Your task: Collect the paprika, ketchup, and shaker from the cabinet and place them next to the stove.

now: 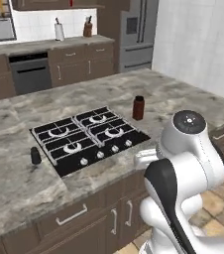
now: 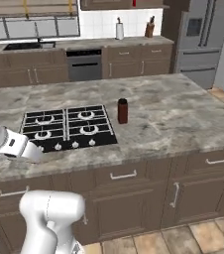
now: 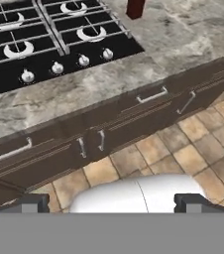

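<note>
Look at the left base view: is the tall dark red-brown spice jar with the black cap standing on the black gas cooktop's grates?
No. The dark red-brown spice jar stands upright on the marble counter, beside the black cooktop.

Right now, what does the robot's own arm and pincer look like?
The arm is glossy white with rounded segments, a black band at one joint and a dark grey round cap with small marks on top. The pincer has two small dark grey blocky fingertips.
</note>
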